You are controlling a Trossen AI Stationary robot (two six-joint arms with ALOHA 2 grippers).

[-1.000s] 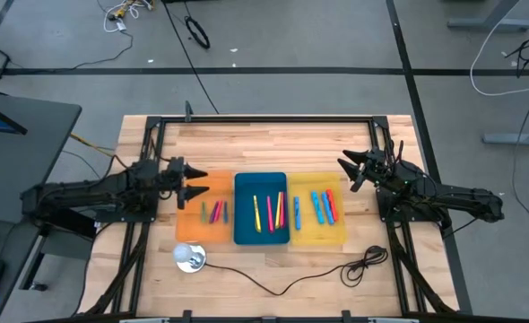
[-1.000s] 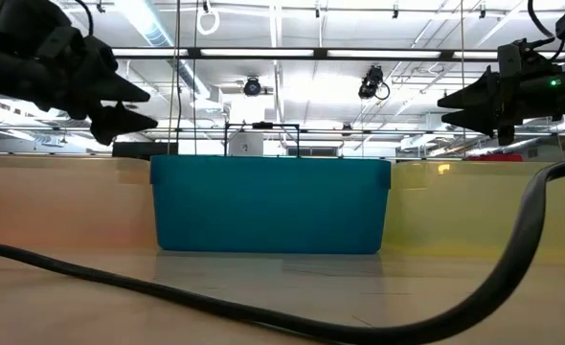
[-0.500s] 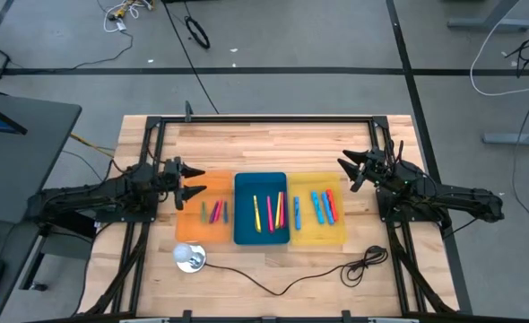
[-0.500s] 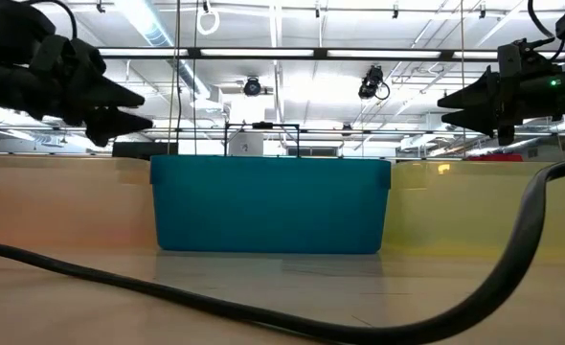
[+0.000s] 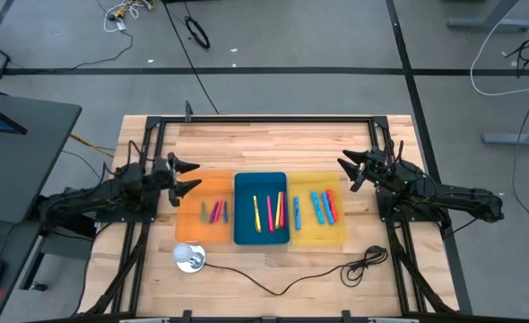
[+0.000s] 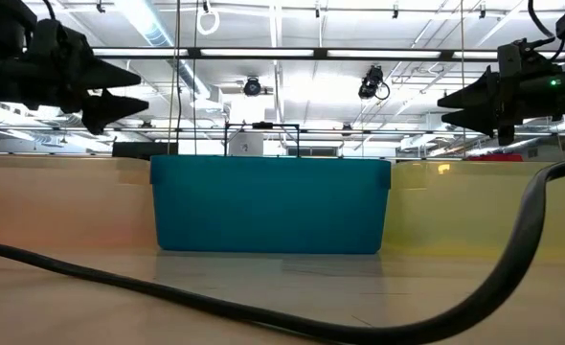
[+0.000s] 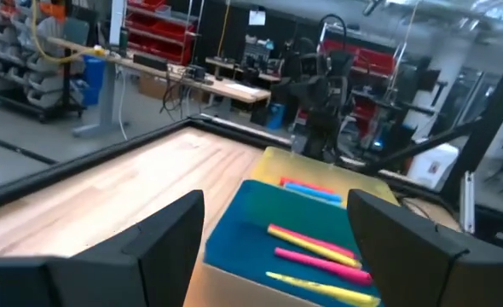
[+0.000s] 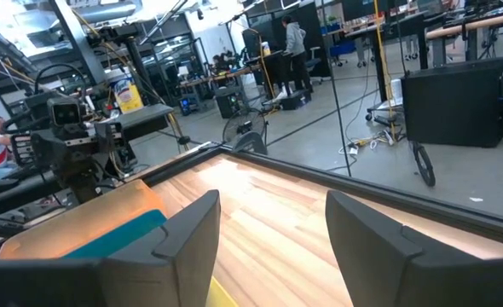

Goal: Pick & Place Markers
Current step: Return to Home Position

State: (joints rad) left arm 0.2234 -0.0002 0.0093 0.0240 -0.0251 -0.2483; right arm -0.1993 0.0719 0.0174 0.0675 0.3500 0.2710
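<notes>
Three trays stand in a row on the table: orange, blue and yellow. Markers lie flat inside each: a few in the orange tray, several in the blue tray, and blue and red ones in the yellow tray. The left wrist view shows pink markers in the blue tray. My left gripper is open and empty in the air over the orange tray's far left corner. My right gripper is open and empty in the air beside the yellow tray's far right corner.
A white round object sits near the table's near edge, left of a black cable that snakes along the near side and crosses the low view's foreground. A black metal frame borders the table. Bare wood lies beyond the trays.
My left gripper has drawn back toward the table's left and far edges and risen, staying open and empty. The right arm and all the markers have kept still.
</notes>
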